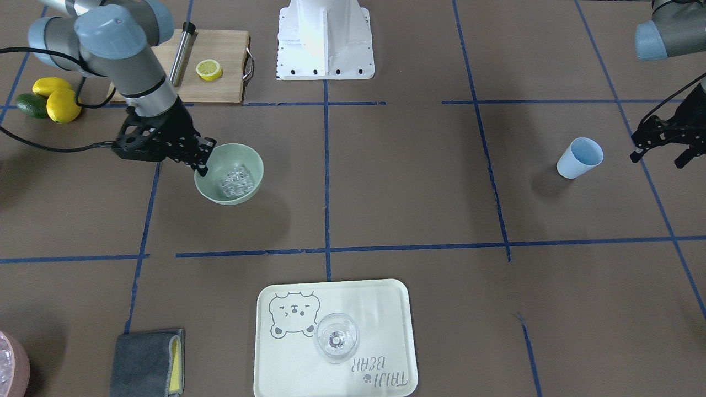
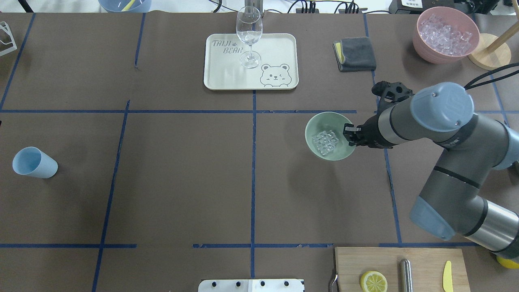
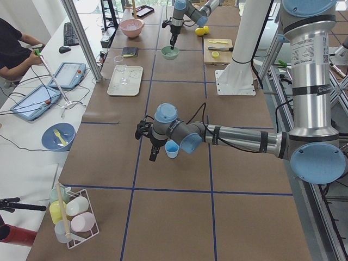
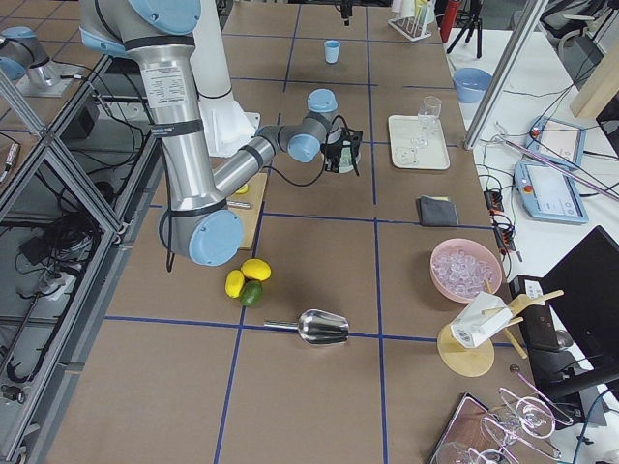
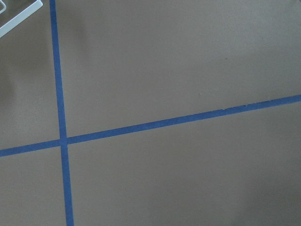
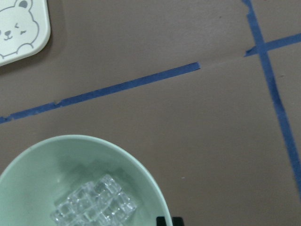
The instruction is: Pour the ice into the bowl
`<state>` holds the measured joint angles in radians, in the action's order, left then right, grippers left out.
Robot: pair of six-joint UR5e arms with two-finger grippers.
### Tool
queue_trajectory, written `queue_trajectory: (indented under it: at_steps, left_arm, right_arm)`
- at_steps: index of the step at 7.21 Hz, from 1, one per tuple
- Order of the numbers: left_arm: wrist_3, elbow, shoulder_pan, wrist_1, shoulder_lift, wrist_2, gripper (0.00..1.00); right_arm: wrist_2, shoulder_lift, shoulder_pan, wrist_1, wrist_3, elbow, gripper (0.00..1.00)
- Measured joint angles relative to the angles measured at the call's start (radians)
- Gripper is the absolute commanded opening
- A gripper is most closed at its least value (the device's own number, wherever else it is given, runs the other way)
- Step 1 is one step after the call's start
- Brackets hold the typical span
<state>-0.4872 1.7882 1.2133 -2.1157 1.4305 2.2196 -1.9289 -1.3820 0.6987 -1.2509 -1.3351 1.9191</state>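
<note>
Ice [image 2: 325,142] inside bowl [image 2: 315,123], right fingers [image 2: 348,134] at its rim.

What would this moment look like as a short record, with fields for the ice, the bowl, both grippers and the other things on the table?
ice: small heap lying in the bottom of the bowl
bowl: held above the table
right gripper: at the bowl's rim; it is clamping the rim
left gripper: open and empty, beside the blue cup, not touching it
wine glass: upright on the bear tray
pink tub: holds clear chunks, away from both grippers
</note>
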Motion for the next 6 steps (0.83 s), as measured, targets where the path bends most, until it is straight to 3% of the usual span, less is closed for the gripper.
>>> queue_trajectory:
  at_steps: [3,6]
  left_arm:
    - [-0.007,0.012,0.006,0.013,-0.006,0.044,1.0]
    - [-0.012,0.016,0.006,0.013,-0.007,0.047,1.0]
  right_arm:
    - [-0.16,-0.231,0.188,0.121,0.315,-0.03,0.0]
    - [-0.234,-0.311,0.312,0.152,0.516,-0.126,0.0]
